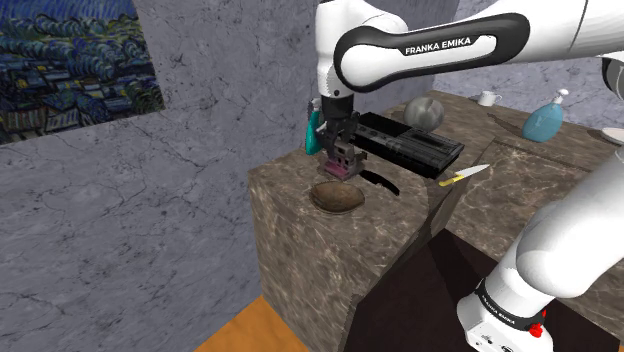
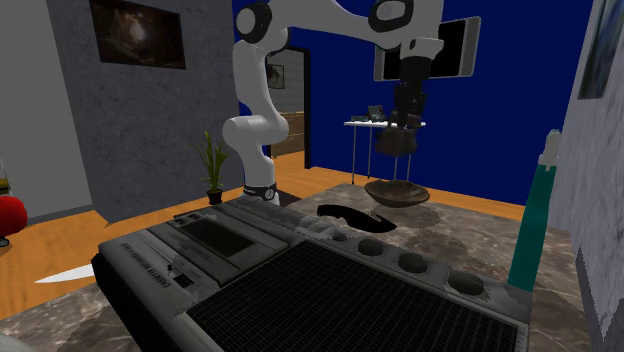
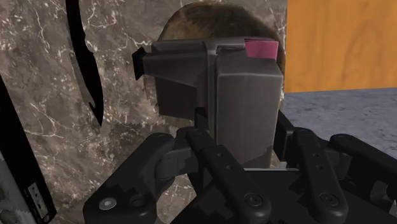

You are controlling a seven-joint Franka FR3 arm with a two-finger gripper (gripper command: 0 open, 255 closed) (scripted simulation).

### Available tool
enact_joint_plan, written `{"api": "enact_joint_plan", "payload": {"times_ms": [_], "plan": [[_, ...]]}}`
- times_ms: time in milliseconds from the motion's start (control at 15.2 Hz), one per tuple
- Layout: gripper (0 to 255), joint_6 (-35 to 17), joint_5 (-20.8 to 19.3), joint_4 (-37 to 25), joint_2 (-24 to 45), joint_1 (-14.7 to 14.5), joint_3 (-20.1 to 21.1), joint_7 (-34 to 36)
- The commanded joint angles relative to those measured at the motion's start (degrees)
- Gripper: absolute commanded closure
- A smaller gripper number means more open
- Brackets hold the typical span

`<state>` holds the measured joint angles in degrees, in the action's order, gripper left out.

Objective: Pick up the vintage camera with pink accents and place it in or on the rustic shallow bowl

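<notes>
The fingers (image 3: pixel 229 178) pinch the grey camera (image 3: pixel 245 95), its pink corner plain in the wrist view; the shoulder view shows it hanging just above the brown bowl (image 1: pixel 336 198) on the desk (image 1: pixel 287 180).

Bowl (image 3: pixel 191 14) mostly behind camera (image 3: pixel 245 95)

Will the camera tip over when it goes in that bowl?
Maybe. The camera looks boxy and stiff, and the bowl is shallow and curved, so it may lean. It hangs lengthwise from the gripper, so it could topple.
</notes>
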<state>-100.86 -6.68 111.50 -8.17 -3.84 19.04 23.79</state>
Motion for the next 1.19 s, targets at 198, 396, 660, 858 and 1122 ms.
{"api": "enact_joint_plan", "payload": {"times_ms": [198, 396, 660, 858, 1122], "plan": [[255, -3.6, -0.3, 2.9, 0.8, -0.1, 0.2, 0.8], [255, -5.8, -0.5, 4.8, 1.1, -0.1, 0.2, 1.2], [255, -8.8, -0.8, 7.3, 1.7, -0.1, 0.3, 1.7], [255, -11.1, -1.1, 9.0, 2.3, -0.1, 0.4, 2.2], [255, -13.6, -1.6, 10.8, 3.2, -0.1, 0.4, 2.8]]}}
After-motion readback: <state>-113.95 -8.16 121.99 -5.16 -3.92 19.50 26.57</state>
